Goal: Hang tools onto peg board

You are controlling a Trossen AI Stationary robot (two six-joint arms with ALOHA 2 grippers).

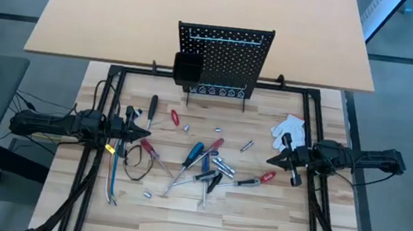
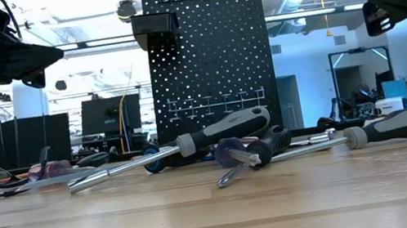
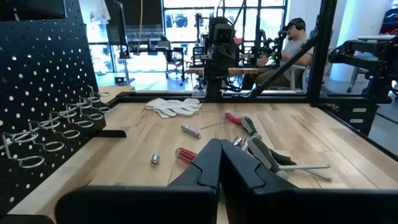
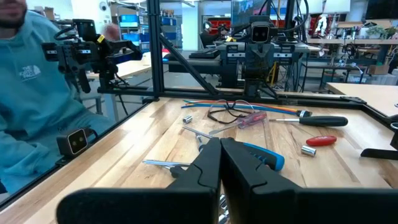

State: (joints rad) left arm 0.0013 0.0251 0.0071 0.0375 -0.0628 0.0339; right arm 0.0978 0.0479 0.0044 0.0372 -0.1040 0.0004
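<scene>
The tools lie loose on the wooden table (image 1: pixel 178 215): a blue-handled screwdriver (image 1: pixel 194 154), red-handled screwdrivers (image 1: pixel 149 148), a black-handled one (image 1: pixel 153 110) and small silver bits (image 1: pixel 247 145). The black peg board (image 1: pixel 227 61) stands upright on its feet at the far edge, with its box bin (image 1: pixel 188 69) on the left side. My left gripper (image 1: pixel 146 133) hovers shut left of the pile, pointing right. My right gripper (image 1: pixel 270 161) hovers shut right of it, pointing left. In the low view both grippers (image 2: pixel 54 53) (image 2: pixel 371 1) hang well above the tabletop, and neither holds anything.
A white glove (image 1: pixel 288 128) lies at the far right of the table, beside my right gripper. A bundle of loose cables (image 1: pixel 115 169) lies near my left gripper. In the right wrist view, a person in a teal top (image 4: pixel 37 112) sits beyond the table's edge.
</scene>
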